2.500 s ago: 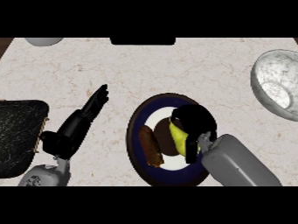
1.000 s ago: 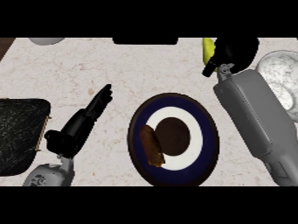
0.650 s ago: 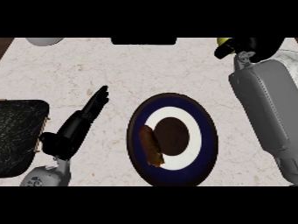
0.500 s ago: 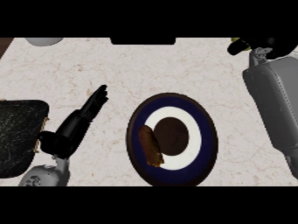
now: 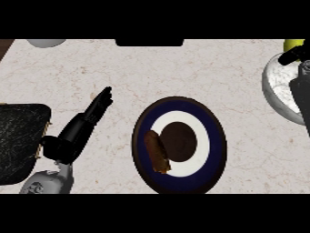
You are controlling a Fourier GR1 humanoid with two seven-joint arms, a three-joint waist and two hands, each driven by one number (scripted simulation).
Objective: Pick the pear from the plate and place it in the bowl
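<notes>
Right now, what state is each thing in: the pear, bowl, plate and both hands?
pear: off the plate, held over the bowl's far rim.
bowl: upright at the right edge, partly covered by the right forearm.
plate: flat on the counter, pear gone, one brown food item on it.
right hand: curled round the pear.
left hand: open, fingers straight, beside the plate.

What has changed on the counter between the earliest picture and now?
The right hand, which was curled round the pear on the plate, has lifted it off and carried it up and to the right; it now holds the pear above the bowl at the far rim. The left hand stayed open beside the plate, and the one brown item stayed on it.
</notes>
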